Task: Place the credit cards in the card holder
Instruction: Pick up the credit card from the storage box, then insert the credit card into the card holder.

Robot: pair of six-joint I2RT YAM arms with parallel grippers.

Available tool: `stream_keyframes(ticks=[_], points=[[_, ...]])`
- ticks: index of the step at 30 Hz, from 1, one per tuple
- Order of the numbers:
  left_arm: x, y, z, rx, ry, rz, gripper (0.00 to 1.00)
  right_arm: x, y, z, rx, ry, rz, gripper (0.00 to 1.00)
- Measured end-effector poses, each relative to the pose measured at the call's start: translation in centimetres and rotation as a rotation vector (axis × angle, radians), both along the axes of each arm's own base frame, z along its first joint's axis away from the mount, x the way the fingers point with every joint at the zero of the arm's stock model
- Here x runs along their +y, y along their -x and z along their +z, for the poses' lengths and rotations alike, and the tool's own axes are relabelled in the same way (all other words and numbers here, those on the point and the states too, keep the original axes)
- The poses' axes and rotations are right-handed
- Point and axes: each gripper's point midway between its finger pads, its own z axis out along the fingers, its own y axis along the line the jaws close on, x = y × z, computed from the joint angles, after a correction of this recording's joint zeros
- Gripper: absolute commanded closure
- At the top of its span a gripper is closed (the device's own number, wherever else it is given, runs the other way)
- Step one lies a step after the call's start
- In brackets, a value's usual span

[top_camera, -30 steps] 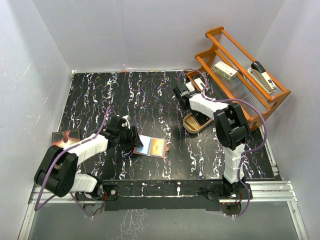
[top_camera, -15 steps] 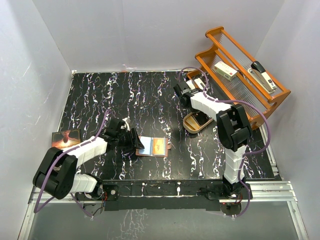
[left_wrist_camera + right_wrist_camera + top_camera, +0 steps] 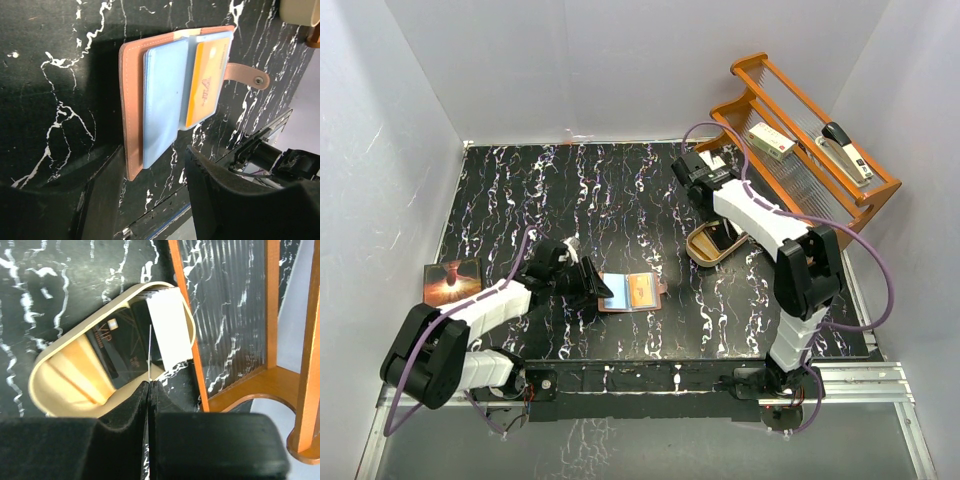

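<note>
1. Currently the card holder (image 3: 131, 110) lies open and flat on the black marbled table (image 3: 60, 75), just ahead of the left gripper (image 3: 152, 167). That gripper's jaws are spread to either side of the holder's near edge.
2. An orange card (image 3: 205, 85) and a light blue card (image 3: 162, 100) sit in its pockets, with their long edges pointing toward that gripper.
3. The right gripper (image 3: 149, 390) is pressed together above the tan dish (image 3: 35, 390), well apart from the holder. A thin pale edge shows at its tips, but whether this is a pinched card cannot be told.
4. The left arm is nearer, so it likely steadies the holder. The wooden rack (image 3: 285, 375) crowds the right side.

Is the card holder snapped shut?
No, the card holder lies open, its snap tab unfastened, an orange card showing inside.
</note>
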Motion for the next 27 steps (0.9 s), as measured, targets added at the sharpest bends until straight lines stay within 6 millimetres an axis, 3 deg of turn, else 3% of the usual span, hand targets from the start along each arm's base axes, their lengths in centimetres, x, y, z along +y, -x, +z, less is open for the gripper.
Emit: stream_keyframes(ticks=[5,10,12,15,18,27], points=[[0.2,-0.3,0.8,-0.025,-0.007,0.008,0.51,2.5,1.6,1.8,-0.025,-0.091,0.030,1.00],[0.6,-1.1,1.6,-0.054,-0.053,0.005,0.55,7.5,4.3,3.9,-0.051,-0.227,0.109,1.00],[0.6,-1.5,2.1,-0.074,-0.060,0.001,0.63,9.7,5.5,4.7,-0.058,-0.303,0.149,1.00],[0.6,-1.9,2.9,-0.110,-0.061,-0.006,0.87,12.7,7.5,5.2,-0.055,-0.461,0.208,1.00],[0.6,-2.3,3.2,-0.134,-0.067,-0.015,0.99,14.3,9.8,4.4,-0.020,-0.625,0.238,1.00],[-0.2,-2.4,2.0,-0.138,-0.032,-0.039,1.00,19.0,14.0,0.7,0.130,-0.979,0.255,1.00]])
